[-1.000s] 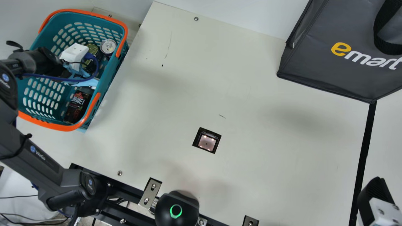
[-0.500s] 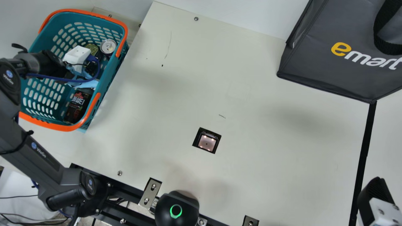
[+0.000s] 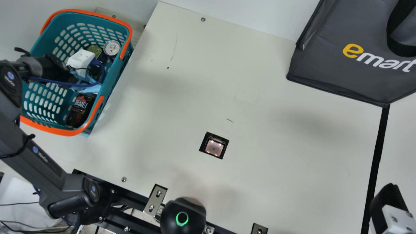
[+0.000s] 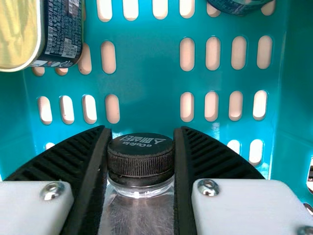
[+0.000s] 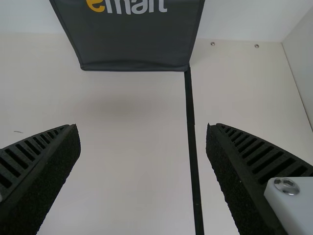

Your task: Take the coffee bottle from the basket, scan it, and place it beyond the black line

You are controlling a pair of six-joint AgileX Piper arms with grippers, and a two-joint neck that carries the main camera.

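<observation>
In the main view, my left gripper (image 3: 80, 59) is down inside the teal basket (image 3: 42, 97) at the left. The left wrist view shows my left gripper (image 4: 142, 166) closing on the coffee bottle (image 4: 139, 210), its ribbed fingers at both sides below and around the black cap. The scanner (image 3: 214, 147) is set in the table's middle. My right gripper (image 3: 390, 203) is at the main view's lower right, beside the black line (image 3: 379, 146). In the right wrist view, my right gripper (image 5: 143, 129) stands open and empty above the table, the black line between its fingers.
A dark printed package (image 3: 79, 110), a silver-topped can (image 3: 111, 48) and a gold-topped can (image 3: 95, 51) share the basket. The basket's orange-edged rim surrounds my left gripper. A dark grey bag (image 3: 338, 74) stands at the back right.
My left arm and gripper have moved slightly down within the basket. My right gripper has stayed still.
</observation>
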